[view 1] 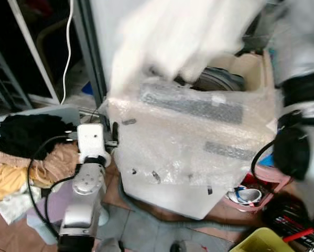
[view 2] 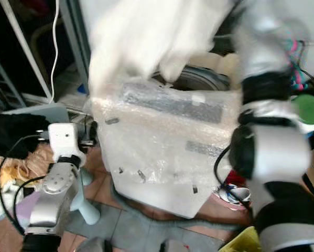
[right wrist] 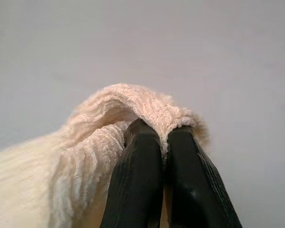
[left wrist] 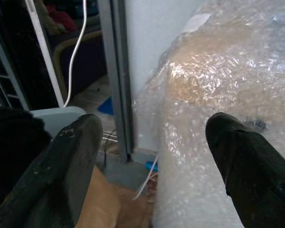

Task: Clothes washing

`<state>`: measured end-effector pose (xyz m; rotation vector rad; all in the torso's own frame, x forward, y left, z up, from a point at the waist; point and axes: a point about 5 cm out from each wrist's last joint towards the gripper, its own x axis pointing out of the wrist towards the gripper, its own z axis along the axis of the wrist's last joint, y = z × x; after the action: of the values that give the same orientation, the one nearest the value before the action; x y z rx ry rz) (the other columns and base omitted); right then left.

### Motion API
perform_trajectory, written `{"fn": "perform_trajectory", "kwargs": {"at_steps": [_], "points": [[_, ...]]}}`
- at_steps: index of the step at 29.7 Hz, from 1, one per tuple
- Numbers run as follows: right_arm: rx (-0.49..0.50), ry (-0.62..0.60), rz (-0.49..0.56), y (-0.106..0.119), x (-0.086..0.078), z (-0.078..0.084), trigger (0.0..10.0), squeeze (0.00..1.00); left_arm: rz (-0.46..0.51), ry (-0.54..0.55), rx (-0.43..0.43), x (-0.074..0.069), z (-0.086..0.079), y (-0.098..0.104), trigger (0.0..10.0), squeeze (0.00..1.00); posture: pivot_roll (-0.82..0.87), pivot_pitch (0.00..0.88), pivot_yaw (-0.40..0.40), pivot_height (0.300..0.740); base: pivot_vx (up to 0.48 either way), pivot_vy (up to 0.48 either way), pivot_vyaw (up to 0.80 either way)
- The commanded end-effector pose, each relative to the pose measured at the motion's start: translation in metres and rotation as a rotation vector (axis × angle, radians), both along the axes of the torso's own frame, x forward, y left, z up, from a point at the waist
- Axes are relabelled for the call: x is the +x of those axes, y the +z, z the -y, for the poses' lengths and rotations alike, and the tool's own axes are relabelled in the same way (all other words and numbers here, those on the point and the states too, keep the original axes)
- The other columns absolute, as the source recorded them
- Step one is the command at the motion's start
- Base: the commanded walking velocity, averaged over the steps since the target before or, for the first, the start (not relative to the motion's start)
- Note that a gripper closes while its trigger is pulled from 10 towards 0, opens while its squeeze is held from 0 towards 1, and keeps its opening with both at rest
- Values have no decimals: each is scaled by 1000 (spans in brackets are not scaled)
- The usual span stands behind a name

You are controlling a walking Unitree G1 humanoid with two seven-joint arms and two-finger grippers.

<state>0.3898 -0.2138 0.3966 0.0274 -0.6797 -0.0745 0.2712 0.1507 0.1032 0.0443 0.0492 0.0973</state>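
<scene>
A cream knitted garment (view 1: 183, 37) hangs blurred above the open top of the washing machine (view 1: 188, 152), which is wrapped in bubble wrap. My right gripper (right wrist: 163, 142) is shut on a fold of the cream garment (right wrist: 109, 128), held high over the dark drum opening (view 1: 219, 80). My left arm (view 1: 88, 178) reaches forward at the machine's left side. In the left wrist view my left gripper (left wrist: 152, 142) is open with nothing between its fingers (left wrist: 71, 161), close to the bubble-wrapped corner (left wrist: 218, 80).
A pile of clothes (view 1: 25, 152), black, tan and yellow, lies at the left by a grey board. A metal door frame (view 1: 91, 52) and a white cable (view 1: 67, 47) stand behind. A pink basin (view 1: 256, 191) and a yellow bin (view 1: 261, 241) sit at the lower right.
</scene>
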Motion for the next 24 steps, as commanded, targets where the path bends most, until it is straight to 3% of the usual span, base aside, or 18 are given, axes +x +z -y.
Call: {"fn": "perform_trajectory", "kwargs": {"at_steps": [1, 3, 7, 8, 9, 11, 12, 13, 19, 24], "points": [[-41, 31, -111, -29, 11, -10, 10000, 0, 7, -17, -1, 2, 7, 2, 10000, 0, -37, 0, -28, 740, 0, 0, 0], [-42, 56, -138, -39, 12, -13, 10000, 0, 6, -18, -2, 2, 8, 2, 10000, 0, -39, 0, -27, 740, 0, 0, 0], [-101, 182, -344, -93, 22, -32, 10000, 0, 3, -21, -2, 3, 9, 1, 10000, 0, -52, 0, -20, 740, 0, 0, 0], [-101, 182, -344, -93, 22, -32, 10000, 0, 3, -21, -2, 3, 9, 1, 10000, 0, -52, 0, -20, 740, 0, 0, 0], [-100, 215, -386, -111, 20, -35, 10000, 0, 1, -23, -1, 3, 10, 1, 10000, 0, -53, 0, -20, 740, 0, 0, 0], [-88, 233, -391, -115, 19, -36, 10000, 0, 1, -24, 0, 3, 10, 1, 10000, 0, -52, 0, -19, 740, 0, 0, 0], [-101, 258, -402, -121, 16, -37, 10000, 231, 0, -24, 0, 4, 10, 1, 10000, 0, -54, 0, -18, 740, 0, 0, 0], [-110, 260, -399, -123, 14, -35, 10000, 1000, 0, -25, 0, 4, 10, 1, 10000, 0, -57, 0, -15, 740, 0, 0, 0], [-92, 251, -385, -125, 8, -27, 10000, 1000, -5, 3, 19, 5, 11, 0, 10000, 0, -59, 0, -10, 740, 0, 0, 0], [-114, 300, -348, -128, -1, -38, 10000, 1000, -10, 37, 4, 7, 10, 1, 10000, 0, -55, 0, -12, 740, 0, 0, 0]]}}
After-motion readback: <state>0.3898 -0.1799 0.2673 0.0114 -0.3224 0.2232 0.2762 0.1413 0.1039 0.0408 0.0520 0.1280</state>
